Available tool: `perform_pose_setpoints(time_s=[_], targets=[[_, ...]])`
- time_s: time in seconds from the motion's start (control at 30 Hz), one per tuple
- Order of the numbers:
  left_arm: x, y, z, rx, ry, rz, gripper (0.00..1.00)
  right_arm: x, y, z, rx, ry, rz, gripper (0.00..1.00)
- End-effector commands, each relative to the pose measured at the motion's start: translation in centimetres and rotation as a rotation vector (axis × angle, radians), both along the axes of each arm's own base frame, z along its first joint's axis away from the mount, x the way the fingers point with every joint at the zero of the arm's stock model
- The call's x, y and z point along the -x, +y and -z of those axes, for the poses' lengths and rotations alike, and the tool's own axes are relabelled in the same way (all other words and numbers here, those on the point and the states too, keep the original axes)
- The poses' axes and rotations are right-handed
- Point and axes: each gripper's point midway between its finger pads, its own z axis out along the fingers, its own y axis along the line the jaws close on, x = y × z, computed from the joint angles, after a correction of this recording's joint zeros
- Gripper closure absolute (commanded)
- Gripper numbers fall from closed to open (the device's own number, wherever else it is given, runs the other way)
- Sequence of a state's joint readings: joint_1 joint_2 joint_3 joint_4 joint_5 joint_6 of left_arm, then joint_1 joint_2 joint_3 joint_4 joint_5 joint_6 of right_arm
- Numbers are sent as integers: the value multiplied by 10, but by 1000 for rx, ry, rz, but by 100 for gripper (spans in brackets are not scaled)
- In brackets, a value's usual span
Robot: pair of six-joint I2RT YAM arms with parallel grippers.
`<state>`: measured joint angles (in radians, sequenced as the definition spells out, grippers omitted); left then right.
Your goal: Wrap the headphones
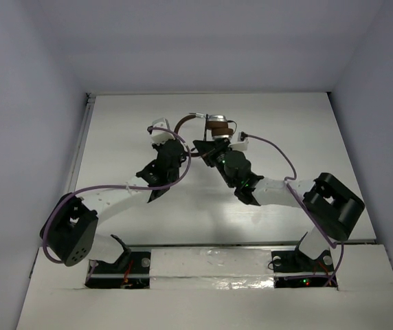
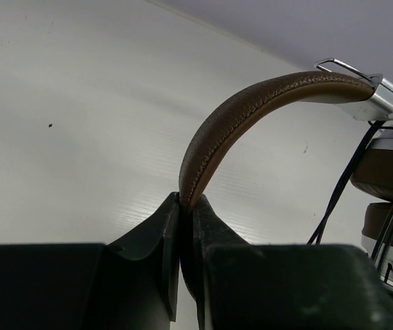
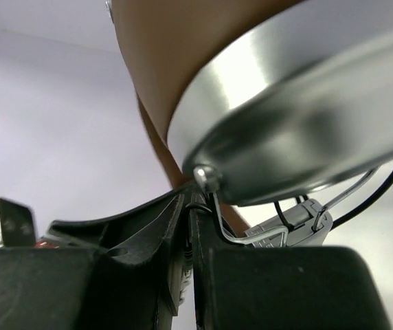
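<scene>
1. The white table [image 1: 286, 130] fills the middle of the overhead view, with pale walls [image 1: 25, 103] rising at its left, right and far sides.
2. The left arm [image 1: 107, 196] runs from its base at the near edge up and inward toward the far centre. A purple cable [image 1: 93, 187] loops along it.
3. The right arm [image 1: 279, 189] reaches from the near right toward the same spot, so the two wrists meet close together at the far middle of the table.
4. The headphones [image 1: 214, 126] are at the far centre of the table, between the two wrists and held up off the surface, with the cups toward the right arm.
5. The silver ear cup [image 3: 299, 117] looms directly above the right wrist camera, its rim just over the fingertips. A thin metal yoke wire [image 3: 218, 223] curves down from it.
6. The brown headband [image 2: 251, 103] arches up and to the right from the left gripper and ends in a metal slider [image 2: 382, 100]. Two brown ear pads [image 2: 389, 172] sit stacked below that slider.
7. The left gripper [image 2: 185, 206] has its fingers pressed tight on the lower end of the headband, clamping the leather edge-on.
8. The right gripper [image 3: 188, 206] has its fingers drawn to a narrow slit, and a strand of the cord appears nipped at the tips, right under the cup's rim.
9. The thin dark cord [image 2: 341, 185] hangs down from the slider past the ear pads in the left wrist view. Near the right gripper, another stretch of it [image 3: 382, 189] sweeps out under the cup.
</scene>
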<state>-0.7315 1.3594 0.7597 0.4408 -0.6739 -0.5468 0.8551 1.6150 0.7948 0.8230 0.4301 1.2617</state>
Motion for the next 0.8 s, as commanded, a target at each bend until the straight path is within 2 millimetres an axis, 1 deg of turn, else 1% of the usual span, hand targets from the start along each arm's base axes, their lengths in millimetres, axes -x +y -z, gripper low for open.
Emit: perform_pose_setpoints(time_s=[0.0, 0.1, 0.13, 0.17, 0.27, 0.3, 0.33, 0.37, 0.5, 0.67, 0.73, 0.77], targets=[[1, -24, -39, 42, -64, 68, 100, -24, -13, -12, 22, -29, 146, 86], [-1, -25, -36, 18, -51, 64, 100, -27, -13, -11, 43, -33, 174, 86], [1, -29, -35, 12, -48, 74, 100, -29, -14, -9, 50, -29, 186, 86], [0, -30, -33, 11, -43, 75, 100, -28, -10, -11, 49, -31, 186, 86], [0, -29, -31, 1, -33, 69, 100, -36, -13, -7, 76, -20, 234, 86], [-1, -29, -33, 1, -29, 66, 100, -36, -8, -12, 69, -24, 232, 86], [-1, -30, -32, 0, -25, 66, 100, -37, -8, -10, 74, -18, 241, 86], [-2, -31, -31, -3, -21, 67, 100, -40, -7, -3, 87, -1, 249, 86], [-3, -34, -30, 4, -18, 75, 100, -44, -3, -6, 59, 15, 254, 87], [-2, -35, -36, 15, -27, 84, 100, -50, -8, 0, 107, 31, 304, 87], [-3, -36, -40, 15, -28, 86, 100, -52, -7, 7, 134, 36, 306, 87], [-4, -37, -41, 12, -27, 88, 100, -48, -2, 9, 140, 32, 300, 87]])
